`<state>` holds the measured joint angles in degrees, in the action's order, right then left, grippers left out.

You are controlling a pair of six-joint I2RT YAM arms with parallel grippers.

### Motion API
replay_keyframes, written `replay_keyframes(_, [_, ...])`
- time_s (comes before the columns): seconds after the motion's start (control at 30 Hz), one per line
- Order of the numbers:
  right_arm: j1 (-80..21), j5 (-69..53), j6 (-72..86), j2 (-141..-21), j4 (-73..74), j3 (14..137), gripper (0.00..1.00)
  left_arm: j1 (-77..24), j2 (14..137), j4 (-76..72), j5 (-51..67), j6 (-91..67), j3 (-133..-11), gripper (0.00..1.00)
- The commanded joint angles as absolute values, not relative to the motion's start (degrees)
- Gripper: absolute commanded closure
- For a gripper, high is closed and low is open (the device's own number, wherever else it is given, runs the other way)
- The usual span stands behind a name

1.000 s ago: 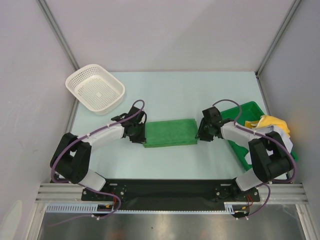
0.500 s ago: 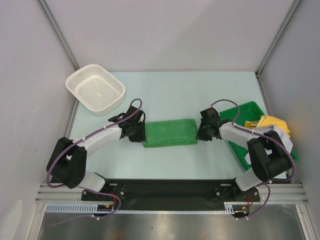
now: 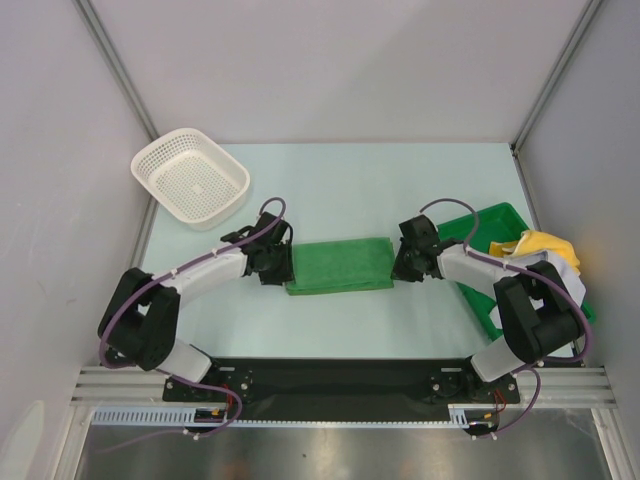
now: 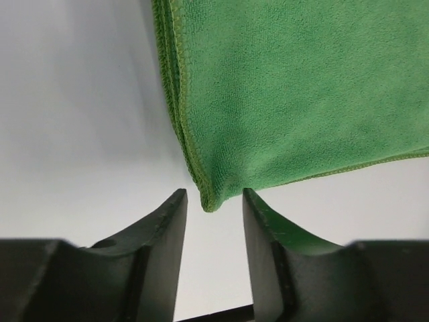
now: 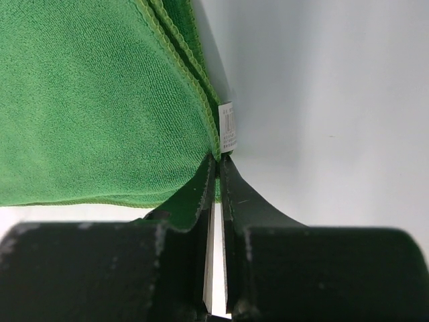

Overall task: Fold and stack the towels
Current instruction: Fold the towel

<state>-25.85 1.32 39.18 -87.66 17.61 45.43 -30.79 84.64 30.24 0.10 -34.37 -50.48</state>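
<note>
Soft green cloth towel (image 3: 338, 264): we judge light, limp; grip corners. Right gripper (image 5: 216, 159) pinches one; left gripper (image 4: 213, 194) gapes astride another.

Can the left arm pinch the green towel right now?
Probably yes: the left end effector stands open, a corner of the green towel sits between its fingertips, and nothing lies in the way.

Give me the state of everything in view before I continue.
green towel: folded, lying flat between the arms.
left end effector: open, towel corner in its gap, not clamped.
right end effector: shut on the green towel's other end corner.
basket: upright, empty.
tray: upright, partly under the right arm.
yellow towel: crumpled, unfolded, in the tray.
</note>
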Motion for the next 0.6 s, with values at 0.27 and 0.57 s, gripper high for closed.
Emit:
replay_keyframes(0.27, [-26.54, 2.11, 38.23, -86.31, 17.58, 46.32, 1.00, -31.20, 85.34, 29.79, -2.63, -35.07, -52.38, 1.00])
replay_keyframes(0.57, [-26.46, 1.84, 36.48, -84.20, 22.23, 50.09, 1.00, -31.11, 84.64, 36.29, -4.04, -33.40, -58.62, 1.00])
